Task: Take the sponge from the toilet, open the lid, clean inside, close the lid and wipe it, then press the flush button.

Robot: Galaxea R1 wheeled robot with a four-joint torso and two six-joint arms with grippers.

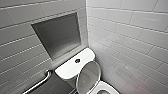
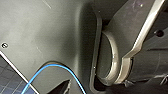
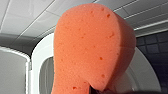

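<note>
Gripping the sponge [image 3: 92,45], the right fingers [image 3: 96,90] hold it before the raised lid [image 3: 37,58].

one toilet [image 1: 72,68], one lid [image 1: 88,77], one flush button [image 1: 77,60], one sponge [image 3: 90,47], one grab bar [image 1: 40,83].

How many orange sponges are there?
1. The orange-red soft sponge block is up close in the right wrist view, in front of the raised glossy white oval lid. Another might be hidden lower in the white ceramic toilet bowl.
</note>
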